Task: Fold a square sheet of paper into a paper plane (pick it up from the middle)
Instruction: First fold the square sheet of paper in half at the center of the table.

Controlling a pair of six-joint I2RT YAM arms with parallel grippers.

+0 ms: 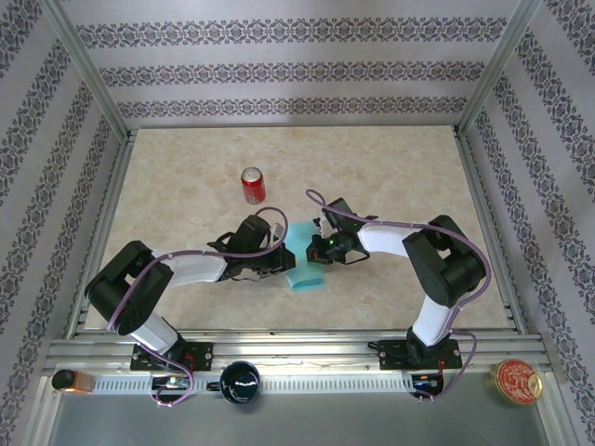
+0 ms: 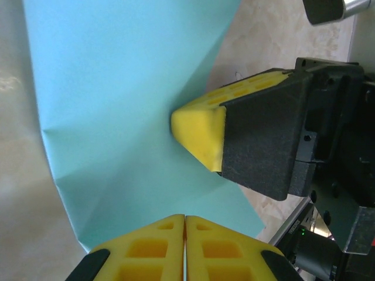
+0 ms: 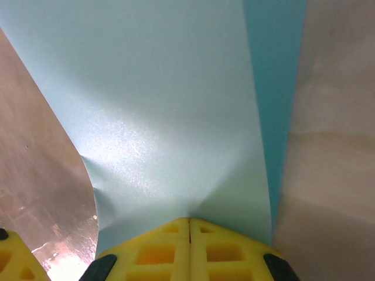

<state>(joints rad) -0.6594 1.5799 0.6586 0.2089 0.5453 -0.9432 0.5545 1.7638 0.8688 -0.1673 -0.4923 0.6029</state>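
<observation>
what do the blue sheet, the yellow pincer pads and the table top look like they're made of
blue sheet: thin paper, matte with a faint sheen; it holds sharp creases and puckers at the pinch.
pincer pads: yellow, probably soft foam or rubber, matte, with moulded hollow cells.
table top: marbled beige, maybe laminate or stone-look vinyl; glossy, showing glare.
</observation>
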